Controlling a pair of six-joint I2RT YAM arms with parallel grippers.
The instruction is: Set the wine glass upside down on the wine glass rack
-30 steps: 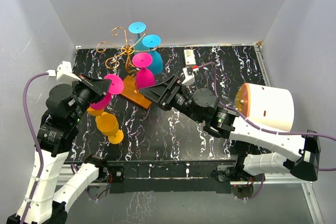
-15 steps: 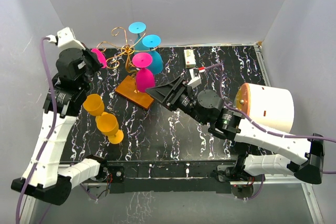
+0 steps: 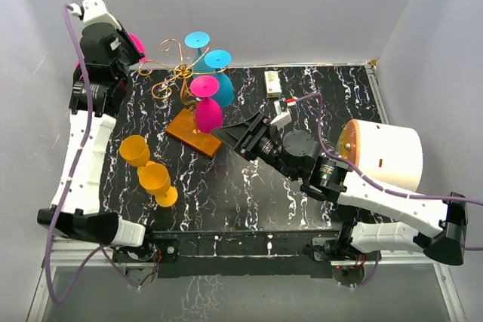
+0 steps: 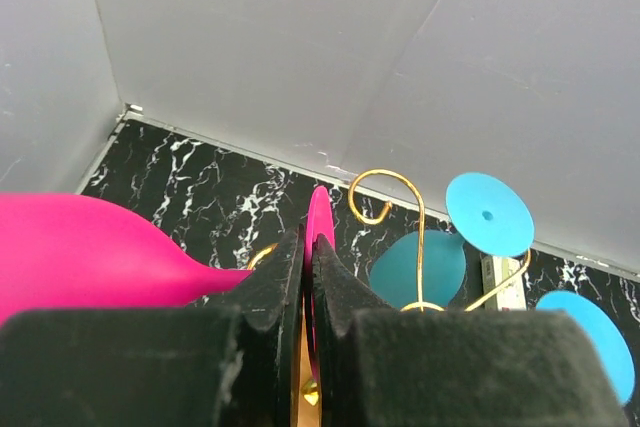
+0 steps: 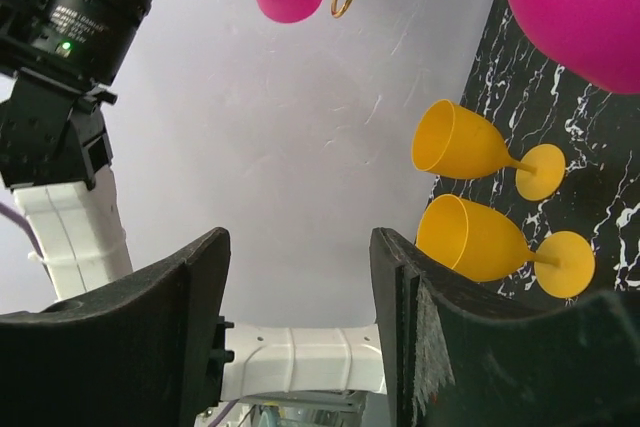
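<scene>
The wine glass rack (image 3: pixel 175 65) is a gold wire tree on an orange-brown base (image 3: pixel 189 135) at the back of the table. Two blue glasses (image 3: pixel 217 59) and a pink glass (image 3: pixel 208 111) hang on it upside down. My left gripper (image 3: pixel 127 49) is raised high at the back left, shut on the foot of another pink wine glass (image 3: pixel 136 43). In the left wrist view my left gripper (image 4: pixel 308 247) pinches the foot's edge (image 4: pixel 320 215), with the bowl (image 4: pixel 90 252) to the left and the rack's wire (image 4: pixel 385 187) just ahead. My right gripper (image 3: pixel 220 135) is open and empty beside the base, as the right wrist view (image 5: pixel 300 242) shows.
Two yellow glasses (image 3: pixel 137 150) (image 3: pixel 156 181) stand upright at the table's left, also in the right wrist view (image 5: pixel 465 142). A small white box (image 3: pixel 273 81) sits at the back. A cream cylinder (image 3: pixel 381 152) stands at the right. Grey walls close in.
My left arm has lifted the pink glass from low beside the yellow glasses up and back, to the left of the rack's top. My right gripper has drawn back slightly.
</scene>
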